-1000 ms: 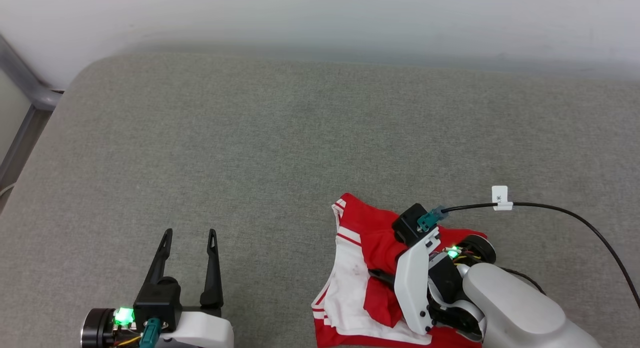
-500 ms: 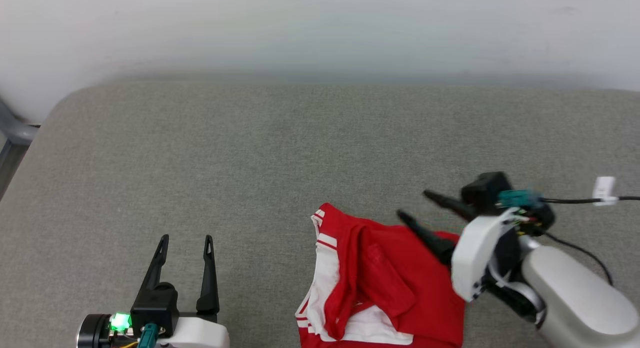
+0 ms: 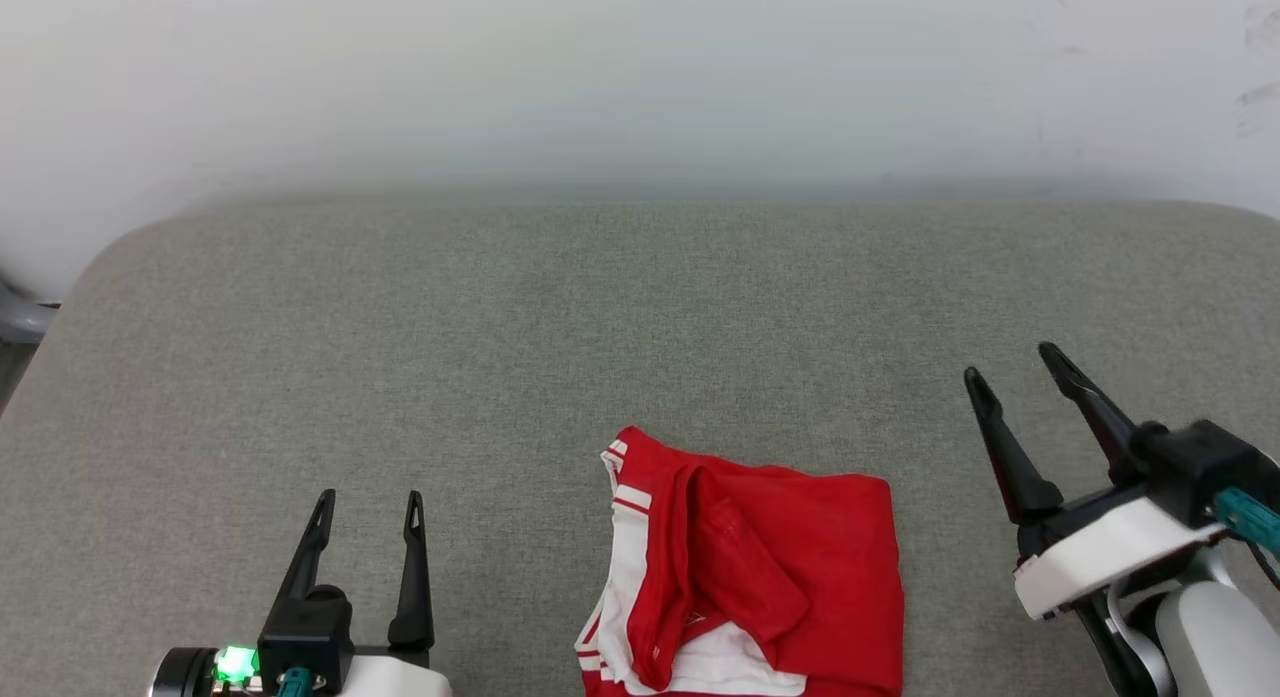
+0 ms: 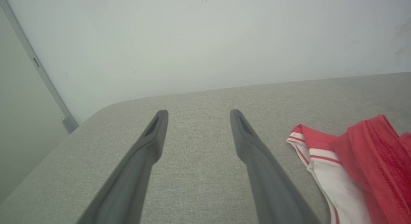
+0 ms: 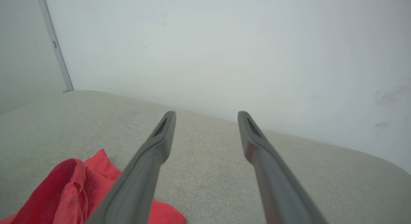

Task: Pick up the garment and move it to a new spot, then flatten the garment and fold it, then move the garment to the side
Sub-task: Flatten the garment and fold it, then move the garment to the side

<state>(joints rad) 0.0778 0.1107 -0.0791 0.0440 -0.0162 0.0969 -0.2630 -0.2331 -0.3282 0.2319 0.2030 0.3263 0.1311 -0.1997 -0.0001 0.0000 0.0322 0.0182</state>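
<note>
The garment (image 3: 760, 577) is a red shirt with white sleeve and striped trim, lying folded in a compact bundle on the grey cushion (image 3: 560, 357) at the near edge, centre. In the left wrist view the garment (image 4: 350, 166) lies to the right of the fingers; in the right wrist view the garment (image 5: 74, 192) sits at the lower left. My left gripper (image 3: 368, 497) stands open at the lower left, well clear of the cloth. My right gripper (image 3: 1010, 362) is open to the right of the garment, nothing between its fingers.
A pale wall (image 3: 640, 77) runs along the cushion's far edge. A grey metal frame (image 3: 20, 317) shows at the far left, beyond the cushion's rounded corner. Bare cushion stretches behind and to both sides of the garment.
My right gripper opened, let go of the garment and drew back to the right. The garment now lies free. The head view has tilted, so the scene sits lower.
</note>
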